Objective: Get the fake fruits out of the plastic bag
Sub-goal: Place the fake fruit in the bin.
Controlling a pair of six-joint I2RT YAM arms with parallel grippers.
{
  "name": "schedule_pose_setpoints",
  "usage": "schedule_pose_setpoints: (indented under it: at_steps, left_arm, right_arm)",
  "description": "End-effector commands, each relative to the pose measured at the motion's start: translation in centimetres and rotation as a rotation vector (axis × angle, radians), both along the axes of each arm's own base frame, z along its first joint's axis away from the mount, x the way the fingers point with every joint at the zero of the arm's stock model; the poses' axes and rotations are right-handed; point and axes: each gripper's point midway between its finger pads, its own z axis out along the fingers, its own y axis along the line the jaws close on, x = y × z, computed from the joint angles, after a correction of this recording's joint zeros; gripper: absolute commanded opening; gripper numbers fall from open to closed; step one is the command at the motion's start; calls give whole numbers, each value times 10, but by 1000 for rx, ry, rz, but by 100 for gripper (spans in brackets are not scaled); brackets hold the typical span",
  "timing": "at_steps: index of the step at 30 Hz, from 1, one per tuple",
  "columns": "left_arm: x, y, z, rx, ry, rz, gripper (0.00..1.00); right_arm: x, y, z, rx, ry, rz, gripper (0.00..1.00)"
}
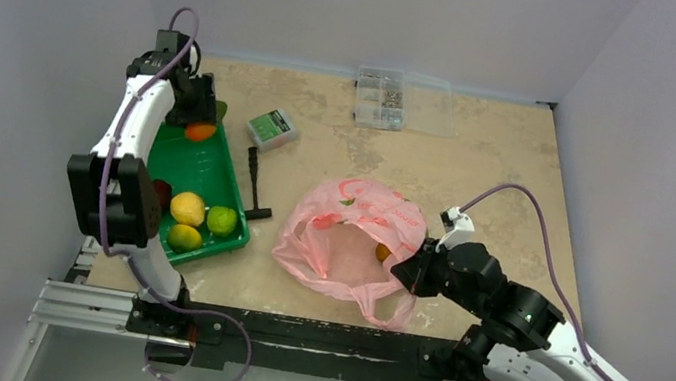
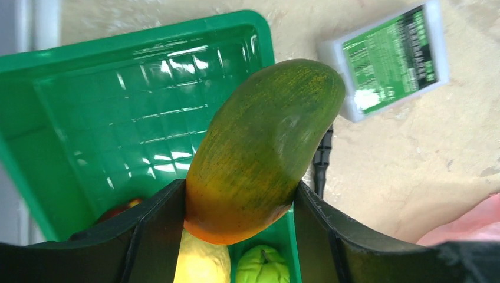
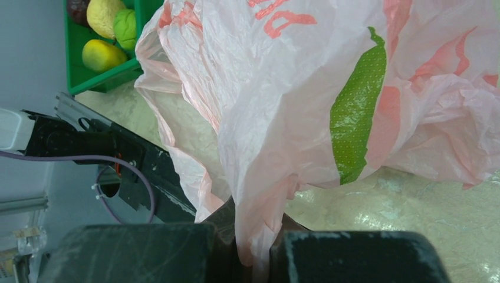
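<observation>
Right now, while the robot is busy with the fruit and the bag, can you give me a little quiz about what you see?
1. True or false: the left jaws hold a green and orange fruit above the green tray.
2. What do the right jaws pinch? A) the pink bag B) the small box C) a yellow fruit
3. Fill the gap: one fruit shows inside the bag's opening, and its colour is ____.

Key: 1 true. 2 A. 3 orange.
</observation>
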Motion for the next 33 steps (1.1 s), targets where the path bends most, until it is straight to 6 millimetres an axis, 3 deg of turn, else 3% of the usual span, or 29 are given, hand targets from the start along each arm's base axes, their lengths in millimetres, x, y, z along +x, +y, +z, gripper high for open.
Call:
schedule_pose_setpoints:
  at_steps: [1, 13, 19, 25, 26, 30, 33]
  left_arm:
    - [6, -9, -32, -161, 107, -116, 0]
    - [8, 26, -91, -141, 249, -40, 0]
    - [6, 49, -76, -96, 160, 71, 0]
    - [3, 42, -71, -138, 164, 91, 0]
    - [2, 45, -72, -127, 166, 97, 3]
    - [1, 48, -77, -123, 195, 127, 34]
    - [-1, 49, -84, -123, 214, 154, 50]
  right_arm:
    - [5, 8, 35, 95, -46, -6, 0]
    - [8, 10, 36, 85, -48, -13, 0]
    - [7, 5, 35, 80, -51, -24, 0]
    - [8, 12, 34, 78, -41, -6, 0]
    - [8, 13, 34, 80, -40, -2, 0]
    - [8, 15, 36, 87, -39, 2, 0]
    - [7, 13, 35, 88, -39, -4, 0]
